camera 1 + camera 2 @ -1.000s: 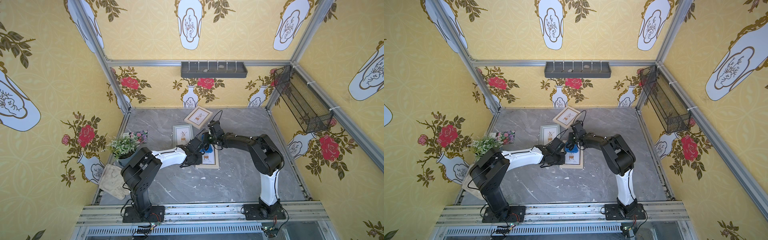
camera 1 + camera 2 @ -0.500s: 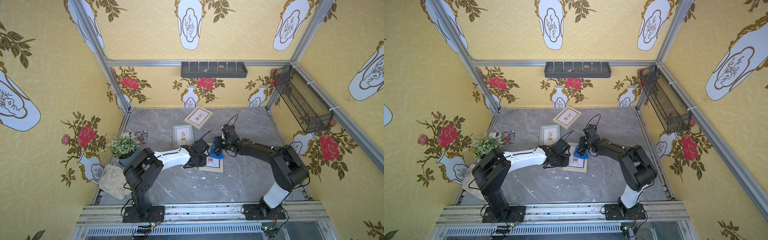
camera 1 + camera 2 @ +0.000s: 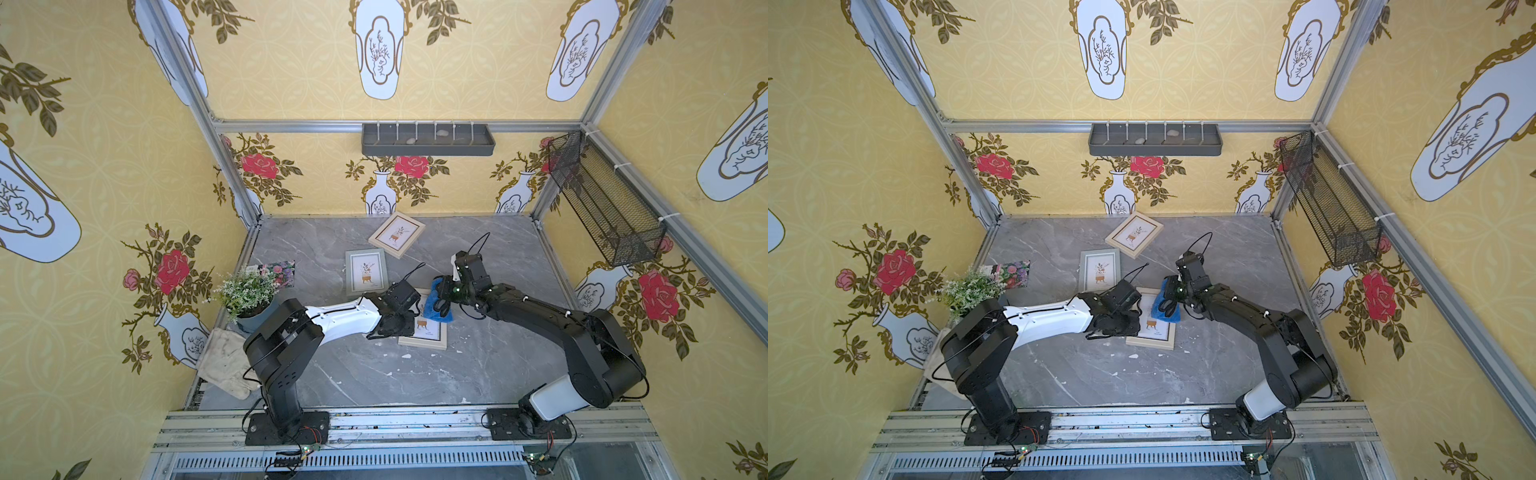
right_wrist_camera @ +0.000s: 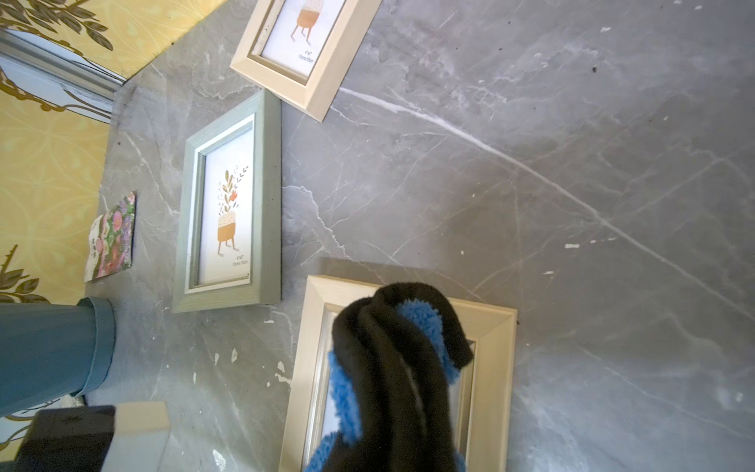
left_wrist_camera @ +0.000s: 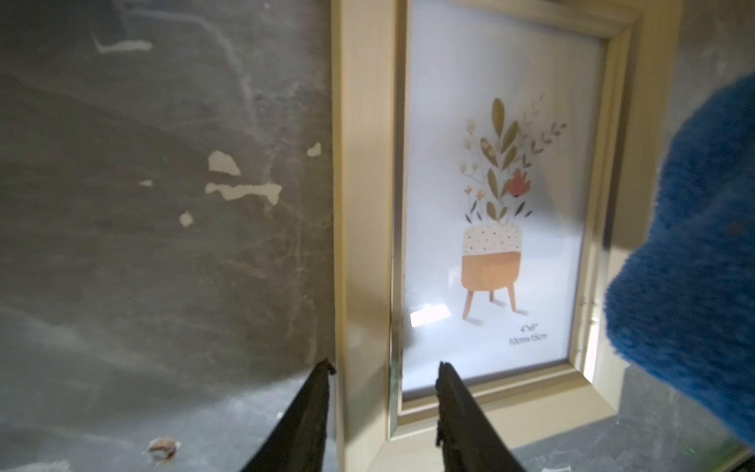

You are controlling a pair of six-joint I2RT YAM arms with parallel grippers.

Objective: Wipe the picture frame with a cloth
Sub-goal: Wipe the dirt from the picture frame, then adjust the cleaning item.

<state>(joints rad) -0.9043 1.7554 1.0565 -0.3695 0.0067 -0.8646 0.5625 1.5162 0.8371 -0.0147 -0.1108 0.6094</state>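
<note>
The right gripper (image 3: 441, 303) pinched the blue cloth (image 5: 694, 265) over the far end of the beige picture frame (image 5: 494, 229) for wiping, while the left gripper (image 5: 384, 372), jaws spread astride a side rail, seemingly steadied it

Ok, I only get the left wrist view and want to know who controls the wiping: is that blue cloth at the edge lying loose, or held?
Observer: Held. The right gripper is shut on the cloth, which hangs over the far end of the picture frame.
Operator: Any other frames nearby?
Observer: Two, flat on the table: a grey-green frame just behind yours and a wooden frame farther back.
Operator: Anything beside my arm?
Observer: A potted plant stands by the left wall, with a glove nearer the base.
</note>
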